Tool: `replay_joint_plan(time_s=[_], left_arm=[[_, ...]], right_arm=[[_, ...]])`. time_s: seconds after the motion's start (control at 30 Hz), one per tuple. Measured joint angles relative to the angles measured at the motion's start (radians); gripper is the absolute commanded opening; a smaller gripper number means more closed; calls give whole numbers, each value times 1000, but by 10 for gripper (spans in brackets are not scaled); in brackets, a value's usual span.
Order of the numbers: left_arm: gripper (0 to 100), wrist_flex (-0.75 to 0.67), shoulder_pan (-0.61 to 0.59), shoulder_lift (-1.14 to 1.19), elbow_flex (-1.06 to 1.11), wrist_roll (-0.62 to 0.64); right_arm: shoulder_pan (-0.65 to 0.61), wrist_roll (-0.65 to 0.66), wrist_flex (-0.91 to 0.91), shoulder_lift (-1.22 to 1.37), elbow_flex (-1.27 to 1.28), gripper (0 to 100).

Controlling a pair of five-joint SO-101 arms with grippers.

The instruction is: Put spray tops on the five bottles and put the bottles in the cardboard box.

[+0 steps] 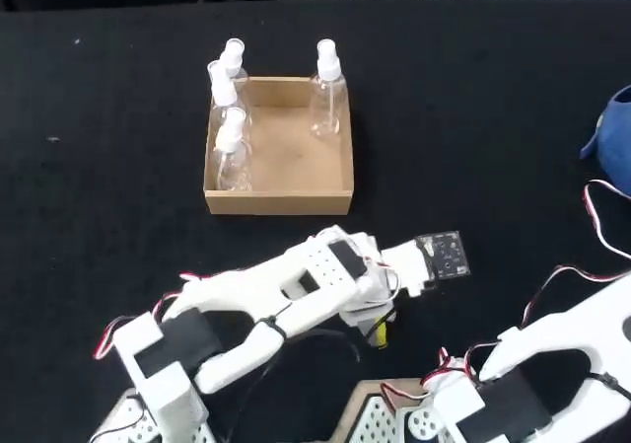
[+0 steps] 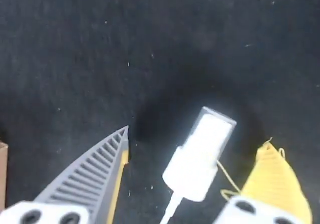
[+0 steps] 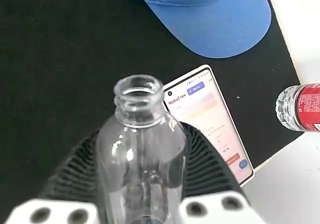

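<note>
Left gripper (image 2: 196, 136) is spread wide, with the spray top (image 2: 197, 159) lying between its fingers, near the arm side of the cardboard box (image 1: 279, 202). Right gripper (image 3: 145, 159) is clamped on a capless bottle (image 3: 140, 134). Four capped bottles (image 1: 232, 152) stand inside the box.

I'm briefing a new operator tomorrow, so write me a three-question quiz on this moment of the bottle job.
1. How many capped bottles stand in the cardboard box?
2. True or false: the bottle held in the right end effector already has its top on.
3. Fill in: the open left end effector hovers over a loose ____ lying on the table.

Key: 1. Four. 2. False, its neck is open. 3. Spray top.
</note>
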Motion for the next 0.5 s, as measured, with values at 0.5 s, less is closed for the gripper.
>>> replay_joint_plan(time_s=[0.5], left_arm=[[30,344,64,-31,-103,3]], right_arm=[[0,0,0,0,0,11]])
